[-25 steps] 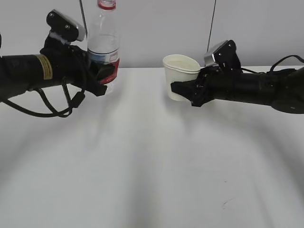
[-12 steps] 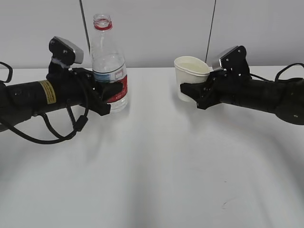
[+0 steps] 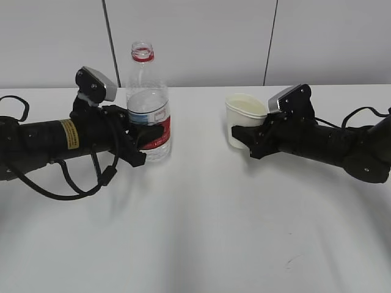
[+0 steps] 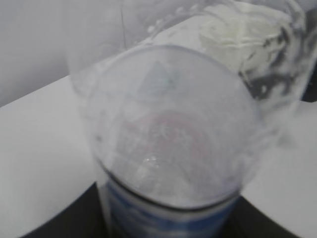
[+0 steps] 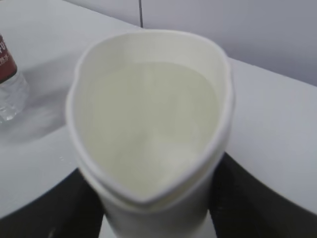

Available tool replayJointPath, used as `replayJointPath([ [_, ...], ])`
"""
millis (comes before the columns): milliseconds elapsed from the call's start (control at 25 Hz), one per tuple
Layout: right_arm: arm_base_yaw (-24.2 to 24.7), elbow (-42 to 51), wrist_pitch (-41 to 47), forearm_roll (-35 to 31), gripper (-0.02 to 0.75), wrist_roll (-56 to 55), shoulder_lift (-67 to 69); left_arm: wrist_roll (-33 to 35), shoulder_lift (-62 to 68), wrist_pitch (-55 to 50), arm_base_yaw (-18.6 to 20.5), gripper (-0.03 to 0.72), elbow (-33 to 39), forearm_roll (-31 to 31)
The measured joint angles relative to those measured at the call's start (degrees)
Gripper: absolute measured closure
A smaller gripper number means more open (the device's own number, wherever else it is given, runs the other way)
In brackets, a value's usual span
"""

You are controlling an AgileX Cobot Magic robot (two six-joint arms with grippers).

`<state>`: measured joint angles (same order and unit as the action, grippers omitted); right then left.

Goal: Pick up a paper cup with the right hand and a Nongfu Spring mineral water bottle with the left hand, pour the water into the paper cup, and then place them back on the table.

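Note:
The Nongfu Spring mineral water bottle (image 3: pixel 148 110) stands upright and uncapped on the table (image 3: pixel 195 220), left of middle, its base touching or just above the surface. My left gripper (image 3: pixel 145 141) is shut on its red-and-white label; in the left wrist view the bottle (image 4: pixel 173 134) fills the frame. The paper cup (image 3: pixel 243 119) stands upright right of middle, low at the table. My right gripper (image 3: pixel 244 135) is shut on it, squeezing its rim into a pinched oval. In the right wrist view the cup (image 5: pixel 148 129) holds water; the dark jaws flank its sides.
A plain grey wall runs behind the table. The bottle's lower part (image 5: pixel 9 84) shows at the left edge of the right wrist view. A small dark scuff (image 3: pixel 292 261) marks the tabletop near the front right.
Both arms have come down towards the table. The bottle has moved right and lower; the cup has moved slightly right and lower. Both stay gripped and upright.

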<state>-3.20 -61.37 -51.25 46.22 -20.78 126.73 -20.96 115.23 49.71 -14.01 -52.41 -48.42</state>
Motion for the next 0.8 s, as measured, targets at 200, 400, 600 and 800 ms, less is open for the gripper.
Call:
replayJointPath([
  [200,0.0,0.0,-1.6,-0.9,0.307,0.9,2.1,0.0,0.1,0.2,-0.3,0.398,0.0,-4.0],
  [400,0.0,0.0,-4.4,-2.0,0.307,2.9,3.9,-0.1,0.6,0.2,-1.8,0.398,0.0,-4.8],
  [600,0.0,0.0,-5.1,-2.3,0.307,4.0,4.5,-0.1,2.0,1.1,-2.6,0.398,0.0,-5.0],
  [800,0.0,0.0,-5.9,-2.6,0.307,5.8,5.0,-0.2,3.8,2.3,-2.6,0.398,0.0,-5.0],
])
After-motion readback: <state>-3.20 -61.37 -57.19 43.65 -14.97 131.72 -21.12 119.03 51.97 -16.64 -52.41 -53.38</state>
